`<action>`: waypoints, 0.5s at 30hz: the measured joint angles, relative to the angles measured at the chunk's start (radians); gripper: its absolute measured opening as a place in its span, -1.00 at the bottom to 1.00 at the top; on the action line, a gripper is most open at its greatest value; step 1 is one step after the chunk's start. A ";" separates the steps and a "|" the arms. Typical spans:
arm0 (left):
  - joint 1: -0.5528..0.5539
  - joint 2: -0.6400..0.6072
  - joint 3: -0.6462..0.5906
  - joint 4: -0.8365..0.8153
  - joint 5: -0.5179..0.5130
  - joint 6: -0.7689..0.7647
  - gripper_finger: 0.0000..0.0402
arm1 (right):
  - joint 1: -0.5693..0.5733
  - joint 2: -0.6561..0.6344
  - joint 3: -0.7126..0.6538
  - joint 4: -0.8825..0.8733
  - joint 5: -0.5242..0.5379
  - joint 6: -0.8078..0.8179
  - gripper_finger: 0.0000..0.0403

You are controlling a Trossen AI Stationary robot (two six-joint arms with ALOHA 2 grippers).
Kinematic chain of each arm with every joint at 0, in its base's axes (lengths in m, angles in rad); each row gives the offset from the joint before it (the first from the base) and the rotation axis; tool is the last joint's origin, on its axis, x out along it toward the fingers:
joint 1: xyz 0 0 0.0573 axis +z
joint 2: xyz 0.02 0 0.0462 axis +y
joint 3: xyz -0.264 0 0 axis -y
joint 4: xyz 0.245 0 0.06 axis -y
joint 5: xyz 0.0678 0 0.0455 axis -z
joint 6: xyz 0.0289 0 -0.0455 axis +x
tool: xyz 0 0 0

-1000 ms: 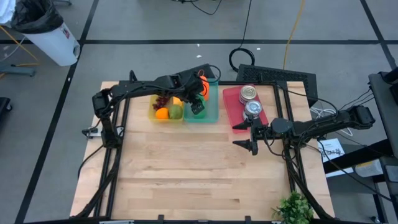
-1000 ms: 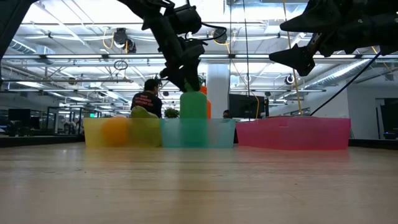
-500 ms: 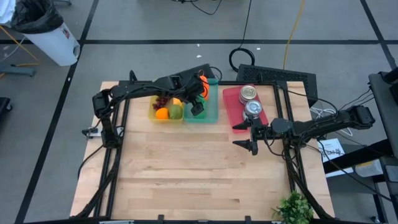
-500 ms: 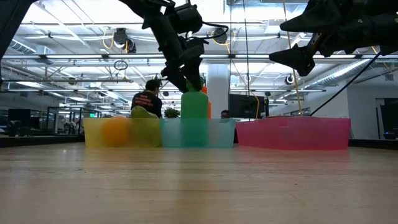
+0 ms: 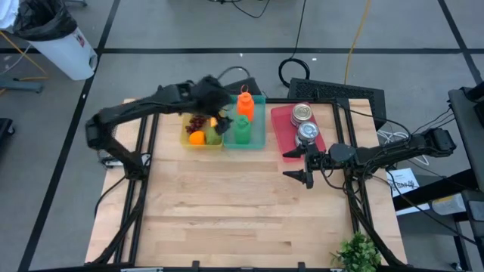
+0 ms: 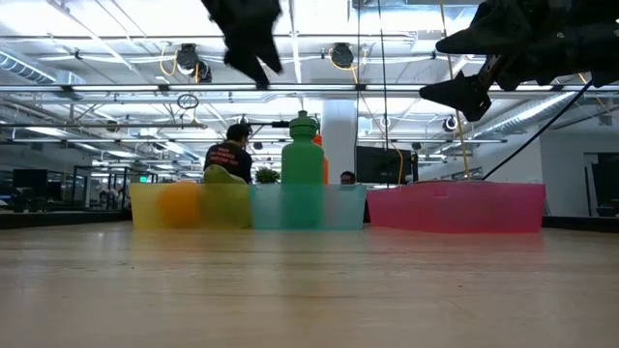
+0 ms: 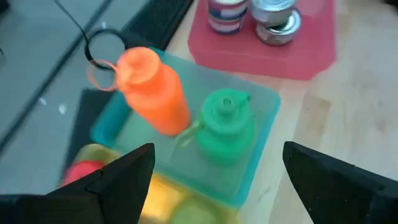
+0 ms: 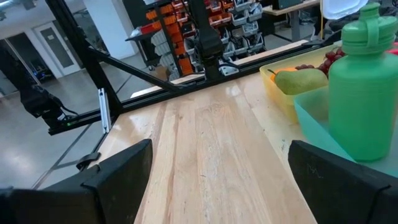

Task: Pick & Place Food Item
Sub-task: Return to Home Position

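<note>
High view: the left arm [image 5: 144, 109] reaches in over the back of the yellow bin [image 5: 184, 141], its jaws raised clear of the bins. The left wrist view shows those jaws spread wide with nothing between them, looking down on both tumblers. The green tumbler [image 5: 242, 130] stands upright in the green bin [image 5: 258, 145], at the bin's front. The orange tumbler [image 5: 245, 102] is just behind it in the same bin. In the low view the green tumbler hides most of the orange one.

The yellow bin touches the green bin's left side and holds an orange [image 5: 197, 137], a pear [image 5: 214, 136] and dark grapes [image 5: 198, 122]. The red bin [image 5: 281, 134] sits just right of the green bin with stacked cans [image 5: 302, 112] in it.

The right jaws hover over bare bench [image 5: 227, 211] just in front of the red bin, wide open and empty.

Off the bench are a white trash bin [image 5: 57, 41] and a coiled cable [image 5: 295, 69], and a potted plant [image 5: 355, 253] is at its front right corner. A person [image 6: 229, 155] sits in the room behind
</note>
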 joint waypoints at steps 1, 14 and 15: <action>0.000 -0.035 0.000 -0.023 0.000 0.030 0.81 | 0.000 0.000 0.000 -0.002 0.000 0.003 0.77; 0.000 -0.582 0.001 -0.198 -0.006 0.052 0.82 | 0.000 -0.078 0.000 -0.011 -0.003 0.001 0.77; 0.000 -0.628 0.002 -0.206 -0.008 0.069 0.82 | 0.000 -0.080 0.000 -0.017 -0.003 0.001 0.77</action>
